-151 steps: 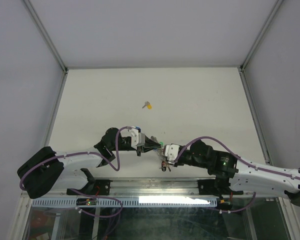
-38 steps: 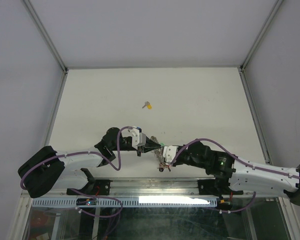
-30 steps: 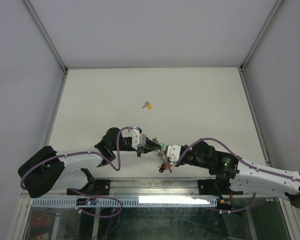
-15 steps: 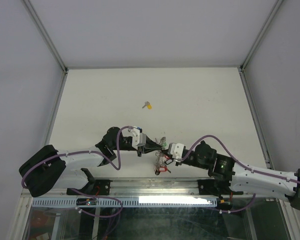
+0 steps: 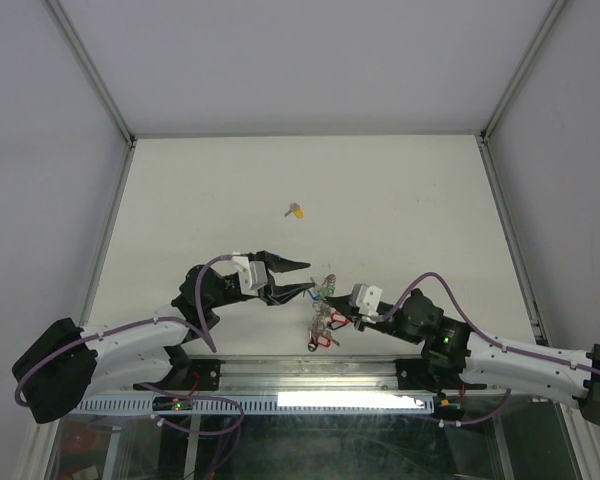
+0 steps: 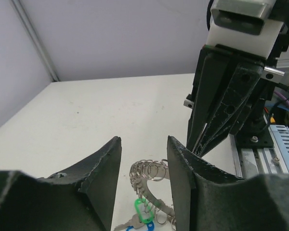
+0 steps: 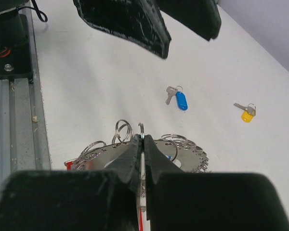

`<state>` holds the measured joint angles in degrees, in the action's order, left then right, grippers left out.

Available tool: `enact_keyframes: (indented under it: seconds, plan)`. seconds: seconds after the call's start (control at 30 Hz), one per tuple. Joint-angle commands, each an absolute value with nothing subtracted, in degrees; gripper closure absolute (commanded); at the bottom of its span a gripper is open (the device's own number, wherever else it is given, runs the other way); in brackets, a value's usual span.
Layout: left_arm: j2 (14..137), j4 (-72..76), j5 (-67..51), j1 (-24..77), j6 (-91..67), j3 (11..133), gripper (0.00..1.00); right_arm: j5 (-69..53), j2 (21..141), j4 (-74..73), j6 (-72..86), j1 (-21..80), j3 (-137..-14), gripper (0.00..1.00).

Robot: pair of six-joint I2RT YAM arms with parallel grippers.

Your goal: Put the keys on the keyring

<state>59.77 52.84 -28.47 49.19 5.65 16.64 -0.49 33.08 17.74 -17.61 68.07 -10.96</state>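
Note:
The keyring (image 7: 185, 153), a silver disc fringed with small rings and red tags, hangs on edge above the table. My right gripper (image 7: 141, 140) is shut on a small ring at its rim. From above the keyring (image 5: 324, 312) lies between both arms, with my right gripper (image 5: 338, 318) on it. My left gripper (image 5: 289, 278) is open and empty just left of it. In the left wrist view the keyring (image 6: 148, 174) shows between the fingers of the open left gripper (image 6: 143, 144). The blue-tagged key (image 7: 180, 99) and the yellow-tagged key (image 7: 246, 114) lie loose on the table; the yellow-tagged key (image 5: 296, 211) is farther back.
The metal rail (image 5: 310, 372) runs along the near table edge by the arm bases. White walls and frame posts (image 5: 90, 70) close in the left, back and right sides.
My left gripper has opened and moved up, off the keyring. My right gripper has stayed nearly in place with the keyring. The yellow-tagged key has not moved.

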Motion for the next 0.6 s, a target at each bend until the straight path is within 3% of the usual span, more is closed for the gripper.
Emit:
enact_keyframes:
  seconds: [0.0, 0.23, 0.57]
  plan:
    - [56.1, 54.8, -25.7, 49.6, 4.2, 15.5, 0.6, 1.9, 30.7, 31.8, -14.9, 67.9, -8.7, 1.0]
    - [58.9, 54.1, -29.7, 49.6, 1.8, 17.7, 0.64, 2.3, 31.3, 46.2, -11.1, 67.9, -3.6, 1.0]
    - [64.7, 54.2, -36.9, 49.6, 0.6, 21.6, 0.71, 1.8, 29.9, 51.2, -11.2, 67.9, -1.9, 1.0]
